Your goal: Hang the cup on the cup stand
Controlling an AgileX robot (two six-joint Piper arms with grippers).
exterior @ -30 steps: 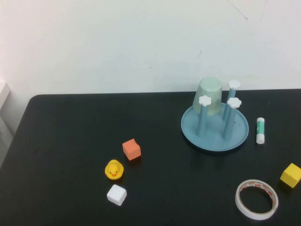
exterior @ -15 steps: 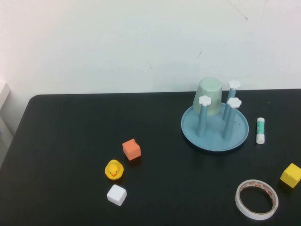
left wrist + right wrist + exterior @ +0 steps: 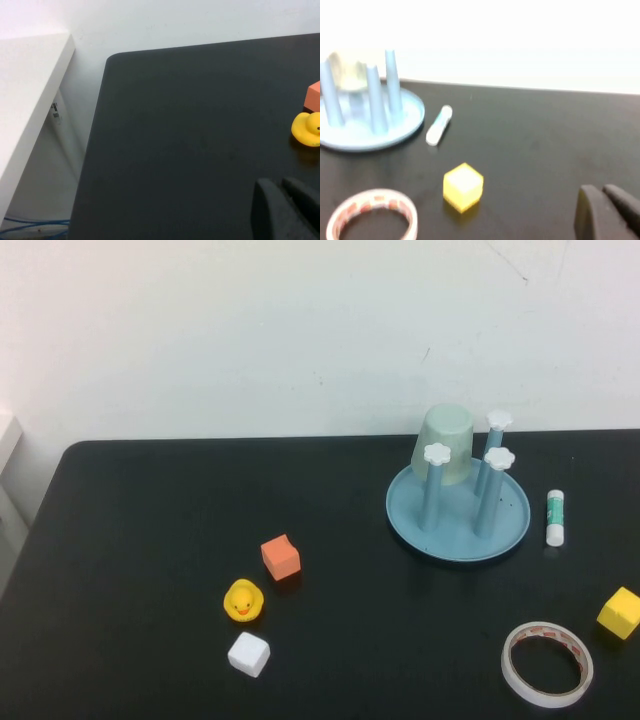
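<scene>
The pale mint-green cup [image 3: 444, 445] sits upside down over a back peg of the cup stand [image 3: 457, 520], a round light-blue tray with blue pegs and white flower caps, at the table's back right. In the right wrist view the cup [image 3: 347, 70] shows behind the pegs of the cup stand [image 3: 367, 132]. Neither arm shows in the high view. My left gripper [image 3: 281, 186] is shut with nothing in it, above the black table near the left side. My right gripper [image 3: 602, 192] is shut and empty, off to the right of the yellow cube.
On the black table lie an orange cube [image 3: 280, 557], a yellow rubber duck [image 3: 242, 601], a white cube [image 3: 248, 653], a glue stick [image 3: 554, 516], a yellow cube [image 3: 619, 612] and a roll of tape [image 3: 546, 663]. A white shelf [image 3: 30, 100] stands beyond the table's left edge.
</scene>
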